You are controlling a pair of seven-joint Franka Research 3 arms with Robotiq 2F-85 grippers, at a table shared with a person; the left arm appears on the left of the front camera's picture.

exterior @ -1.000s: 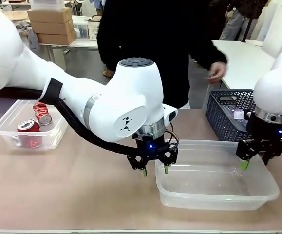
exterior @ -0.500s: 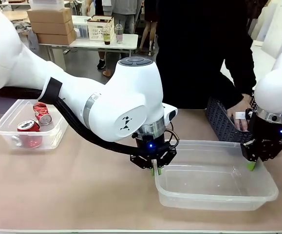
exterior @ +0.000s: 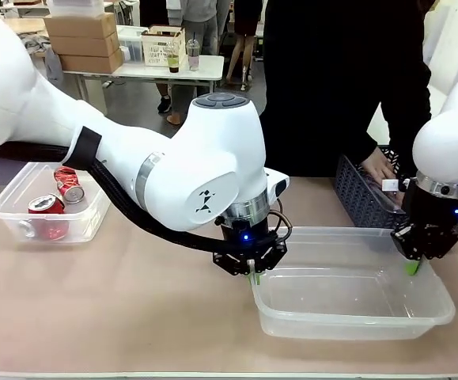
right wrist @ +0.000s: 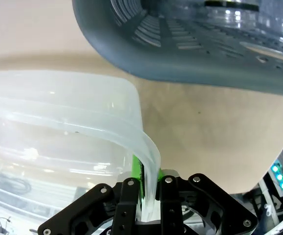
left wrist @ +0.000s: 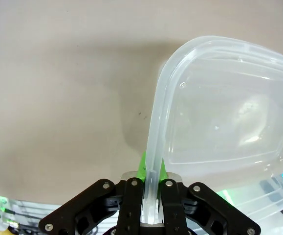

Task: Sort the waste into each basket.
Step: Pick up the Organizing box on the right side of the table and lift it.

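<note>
The empty clear tub point(exterior: 347, 324) stands near the counter's point(exterior: 134, 317) front edge, toward the right. The left fingers point(exterior: 252, 275) are closed on its left short rim and the right fingers point(exterior: 412, 267) on the opposite rim. Its long axis runs between them. Red cans point(exterior: 51, 207) lie in the second tub point(exterior: 15, 226) at the left edge.

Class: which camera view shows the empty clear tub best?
The front view: the whole empty tub shows, all four sides, on the table. The left wrist view shows one stretch of its rim pinched by the jaws of the left gripper. The right wrist view shows another corner's rim in the right gripper.
</note>
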